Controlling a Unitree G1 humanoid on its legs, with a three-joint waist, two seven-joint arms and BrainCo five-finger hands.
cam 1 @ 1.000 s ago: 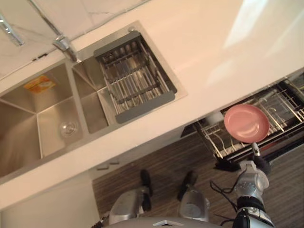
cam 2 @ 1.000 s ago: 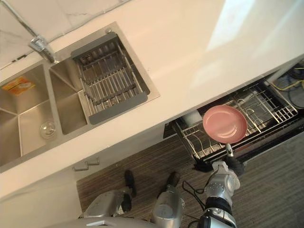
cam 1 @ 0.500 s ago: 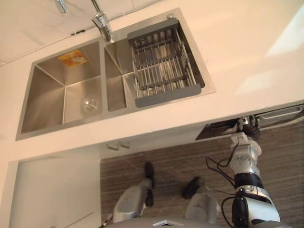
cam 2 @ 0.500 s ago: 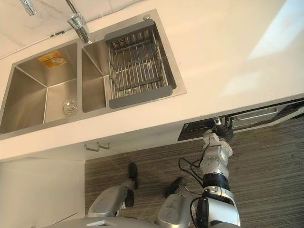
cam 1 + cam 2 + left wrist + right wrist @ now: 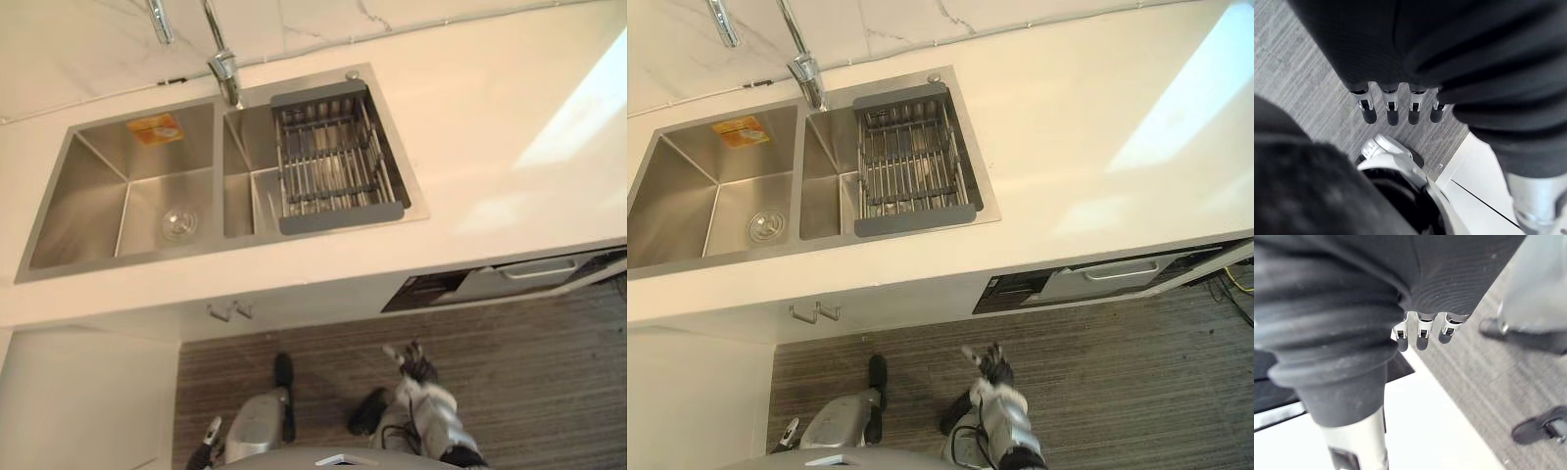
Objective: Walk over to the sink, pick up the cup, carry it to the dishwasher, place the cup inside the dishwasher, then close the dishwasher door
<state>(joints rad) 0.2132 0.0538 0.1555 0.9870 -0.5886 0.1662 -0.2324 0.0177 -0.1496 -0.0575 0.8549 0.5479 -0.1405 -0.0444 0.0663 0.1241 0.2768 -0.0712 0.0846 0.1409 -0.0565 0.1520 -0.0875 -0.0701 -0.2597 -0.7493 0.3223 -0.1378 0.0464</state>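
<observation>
**Both robot hands empty, dishwasher door shut**

The right robot hand hangs low over the striped floor, out from the counter's front edge. Its fingers are spread loose and hold nothing. The left robot hand hangs at the robot's side with its fingers straight, and it is empty too.

The cup is in neither hand. The sink is set into the counter toward its back-left corner. Its left basin has a drain and an orange sticker, and a wire rack lies across the right basin below the faucet. No cup stands in either basin or on the counter. My guess is that it already sits inside the dishwasher, but the interior is hidden, so I cannot tell.

The dishwasher door lies under the counter's front edge, toward its right end. Its pale front with a bar handle sits flush with the cabinet fronts, and a dark panel shows at its left. Closing looks finished.

With the cup unseen, its material cannot be told. A cup would likely be light and rigid, smooth enough to slip and liable to chip if knocked. The surest hold is probably around the body, fingers on one side and thumb opposite, below the rim.
</observation>
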